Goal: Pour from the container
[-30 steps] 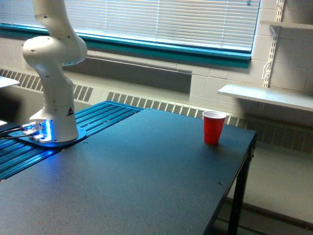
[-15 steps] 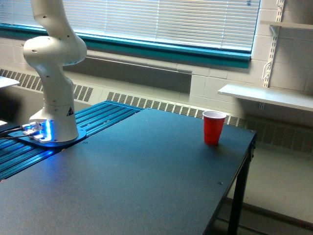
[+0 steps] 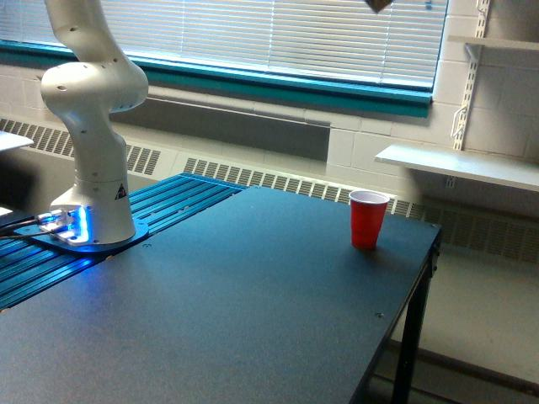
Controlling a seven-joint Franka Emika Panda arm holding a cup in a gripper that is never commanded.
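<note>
Although the arm's white base (image 3: 88,210) and lower links stand in plain sight at the exterior view's left, the claw itself is out of the picture, so I cannot tell how far open it is or what it grips. Only a small dark corner (image 3: 378,4) pokes in at the top edge, high above the red cup (image 3: 368,219); it may be the bottom of the container or part of the hand, but it is too small to say which. The red cup stands upright near the far right corner of the dark table (image 3: 253,303), close to the edge and well apart from the base. Judging from this, the risk lies in the height: a pour started from so far up could spread or miss the narrow white rim and splash the table. The light cup might also tip or slide toward the edge if anything knocks it.
</note>
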